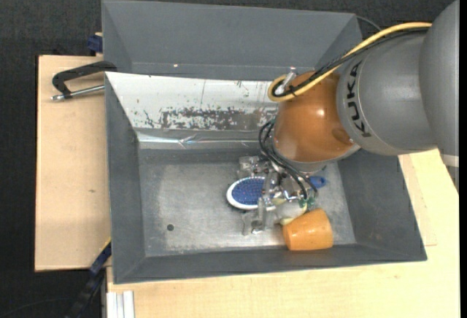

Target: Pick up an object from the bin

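1. While the hand [263,211] is hanging low over the floor of the bin [182,200], a blue oval disc with a white rim [245,194] is lying just beside it, on the side away from the arm.
2. Wrist hardware is hiding the tips, so I cannot tell whether the hand is spread or pressed together.
3. An orange cup-shaped thing [308,231] is lying on its side just beside the hand, toward the bin's near wall. A small blue piece [316,181] is sitting behind the hand, under the arm.
4. The disc and the cup are looking like the nearest candidates. Doing this step well is probably meaning settling on one, centring over it and descending straight.
5. The flat disc is likely needing a grip across its rim, with the cup not getting nudged.
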Tool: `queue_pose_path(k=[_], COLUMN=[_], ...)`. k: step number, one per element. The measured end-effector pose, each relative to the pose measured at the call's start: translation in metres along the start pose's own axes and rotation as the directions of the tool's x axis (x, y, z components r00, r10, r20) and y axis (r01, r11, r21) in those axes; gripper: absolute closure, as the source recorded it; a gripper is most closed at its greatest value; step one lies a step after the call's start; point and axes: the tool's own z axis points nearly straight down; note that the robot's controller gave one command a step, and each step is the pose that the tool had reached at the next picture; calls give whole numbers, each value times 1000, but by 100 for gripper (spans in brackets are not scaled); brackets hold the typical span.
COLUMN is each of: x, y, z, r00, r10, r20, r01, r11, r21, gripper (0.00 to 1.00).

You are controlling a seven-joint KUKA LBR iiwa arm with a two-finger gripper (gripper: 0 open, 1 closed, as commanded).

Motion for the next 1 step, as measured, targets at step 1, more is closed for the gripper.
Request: queue_pose_path(k=[1], x=[-1], y=[0], z=[-1], r00=[1000], r10=[1], r20=[4], r01=[-1], r11=[1000], r21=[0], gripper=[100])
